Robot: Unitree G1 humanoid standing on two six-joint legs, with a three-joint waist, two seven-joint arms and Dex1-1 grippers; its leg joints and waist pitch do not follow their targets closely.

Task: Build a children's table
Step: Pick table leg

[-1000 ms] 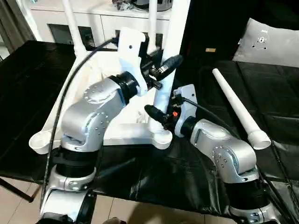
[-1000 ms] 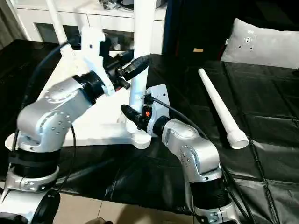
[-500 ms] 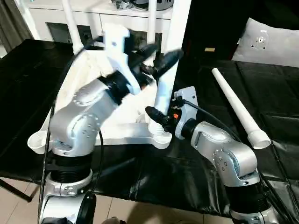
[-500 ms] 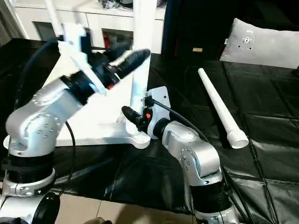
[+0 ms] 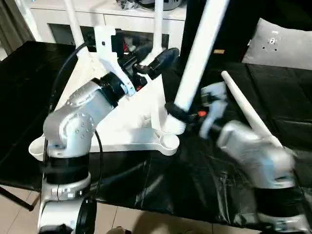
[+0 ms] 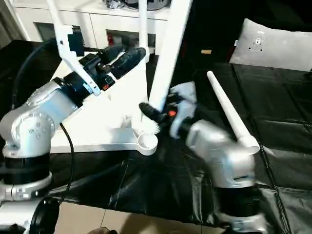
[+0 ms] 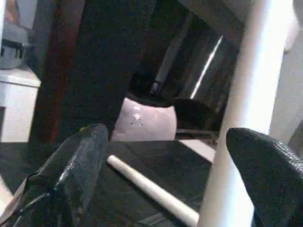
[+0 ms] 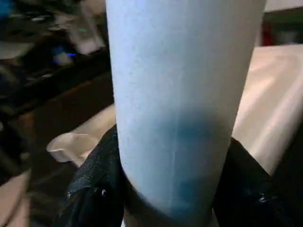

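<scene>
Black sheeting (image 5: pixel 146 190) underlies our upturned tabletop (image 5: pixel 122 134); right gripper (image 5: pixel 176 113) grasps a tilted leg (image 5: pixel 200 53), left gripper (image 5: pixel 151 58) spread apart.

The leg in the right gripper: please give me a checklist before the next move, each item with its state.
1. Right gripper clamps the tilted leg near its base: ok.
2. Left gripper open, off the leg: ok.
3. Leg upright in the corner socket: not ok, it leans.
4. Leg base seated in the socket: cannot tell.
5. Tabletop flat, underside up: ok.
6. Spare leg lying apart on the black cover: ok.
</scene>
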